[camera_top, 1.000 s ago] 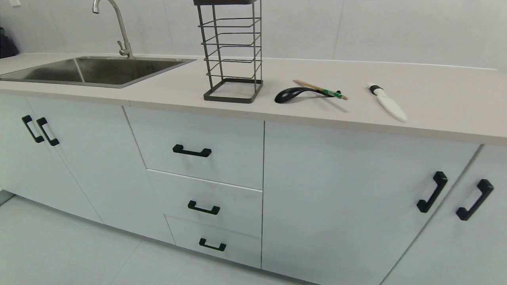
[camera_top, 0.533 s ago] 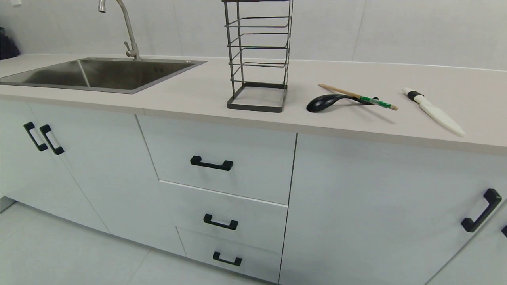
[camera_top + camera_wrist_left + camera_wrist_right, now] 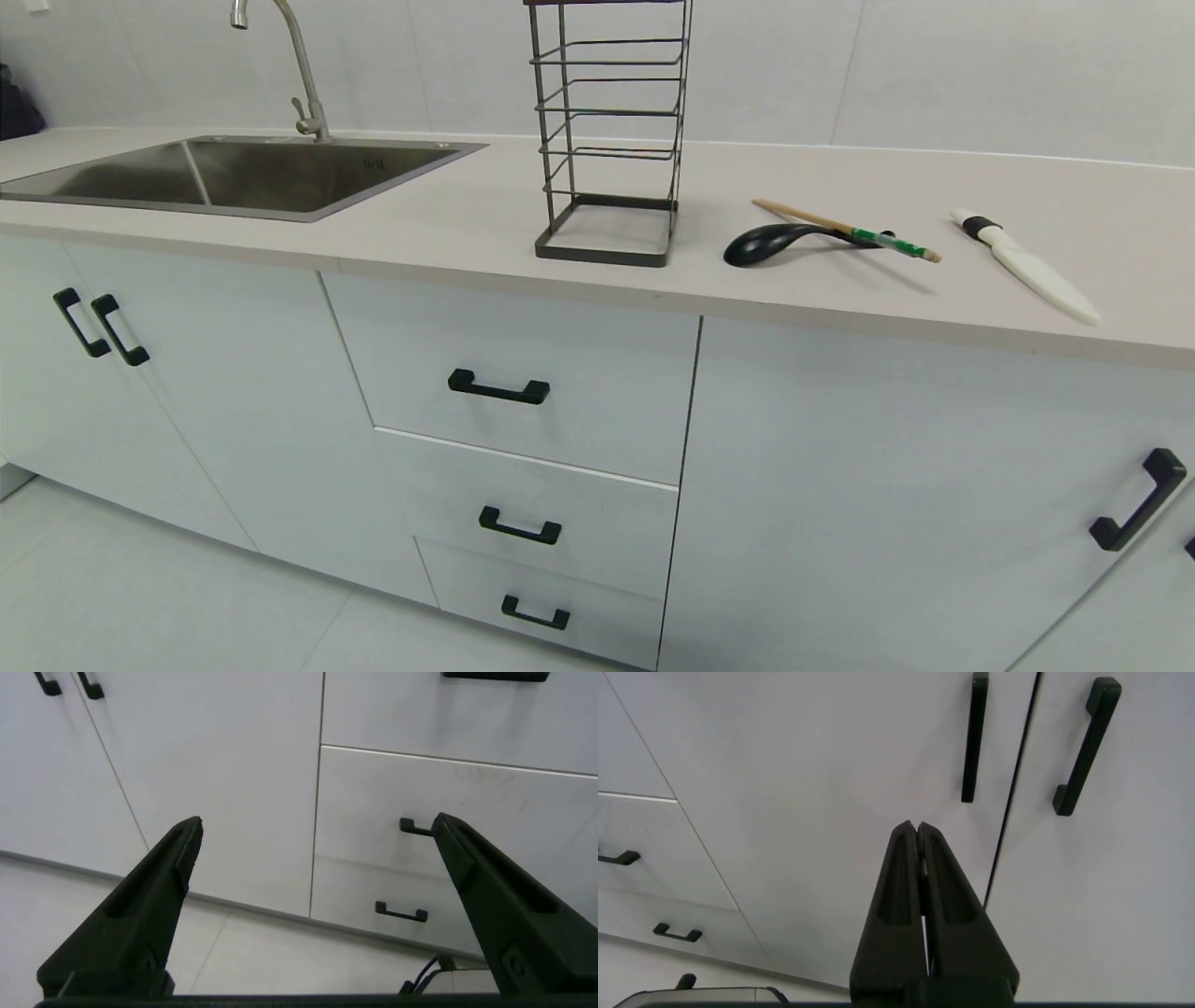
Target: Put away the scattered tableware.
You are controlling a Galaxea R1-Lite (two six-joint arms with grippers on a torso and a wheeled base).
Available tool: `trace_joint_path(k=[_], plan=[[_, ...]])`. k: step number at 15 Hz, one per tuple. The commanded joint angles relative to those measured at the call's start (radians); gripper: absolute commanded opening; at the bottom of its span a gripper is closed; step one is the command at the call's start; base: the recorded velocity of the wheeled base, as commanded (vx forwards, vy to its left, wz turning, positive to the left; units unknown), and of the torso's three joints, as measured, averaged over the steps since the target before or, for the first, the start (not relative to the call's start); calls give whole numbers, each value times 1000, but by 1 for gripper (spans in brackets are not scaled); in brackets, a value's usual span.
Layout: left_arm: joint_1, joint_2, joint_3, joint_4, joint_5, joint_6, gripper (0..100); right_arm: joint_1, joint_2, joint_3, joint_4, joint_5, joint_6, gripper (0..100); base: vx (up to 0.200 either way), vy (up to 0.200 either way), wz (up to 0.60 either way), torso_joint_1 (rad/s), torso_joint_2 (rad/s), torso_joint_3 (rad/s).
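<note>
Head view first: the whole picture slid sideways a second ago and now sits almost still. That was the camera swinging, not the things moving. Up on the surface (image 3: pixel 467 224) lie a black spoon (image 3: pixel 761 243) with a chopstick (image 3: pixel 845 227) resting across its handle, and a white knife (image 3: pixel 1027 266) a little apart from them. The wire rack (image 3: pixel 607 140) stands just beside the spoon, and it's empty.

Left wrist view: the left gripper (image 3: pixel 318 826) hangs low before the drawers (image 3: pixel 467 793), jaws spread wide and holding nothing. All the tableware is well above these jaws.

Right wrist view: the right gripper (image 3: pixel 918 831) faces the cupboard doors (image 3: pixel 831 784), jaws pressed together and empty.

My read is that the robot has lined up. Nothing is put away yet, and the arms must rise.
</note>
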Motion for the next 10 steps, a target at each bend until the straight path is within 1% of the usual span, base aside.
trace_joint_path(k=[1, 3, 4, 5, 6, 7, 8, 9, 10], plan=[[0, 0, 0, 0, -1, 1, 100, 0, 3, 0, 0, 0, 1, 0, 0, 0, 0, 0, 0, 0], [0, 0, 0, 0, -4, 0, 100, 0, 3, 0, 0, 0, 1, 0, 0, 0, 0, 0, 0, 0], [0, 0, 0, -2, -7, -11, 100, -2, 3, 0, 0, 0, 1, 0, 0, 0, 0, 0, 0, 0], [0, 0, 0, -2, -10, -11, 100, 0, 3, 0, 0, 0, 1, 0, 0, 0, 0, 0, 0, 0], [0, 0, 0, -29, -26, -3, 100, 0, 3, 0, 0, 0, 1, 0, 0, 0, 0, 0, 0, 0], [3, 5, -48, -123, -27, -11, 100, 0, 3, 0, 0, 0, 1, 0, 0, 0, 0, 0, 0, 0], [20, 66, -155, -198, -33, -5, 100, 0, 3, 0, 0, 0, 1, 0, 0, 0, 0, 0, 0, 0], [25, 86, -192, -187, -36, 13, 100, -2, 3, 0, 0, 0, 1, 0, 0, 0, 0, 0, 0, 0], [14, 87, -190, -164, -38, 26, 100, 0, 3, 0, 0, 0, 1, 0, 0, 0, 0, 0, 0, 0]])
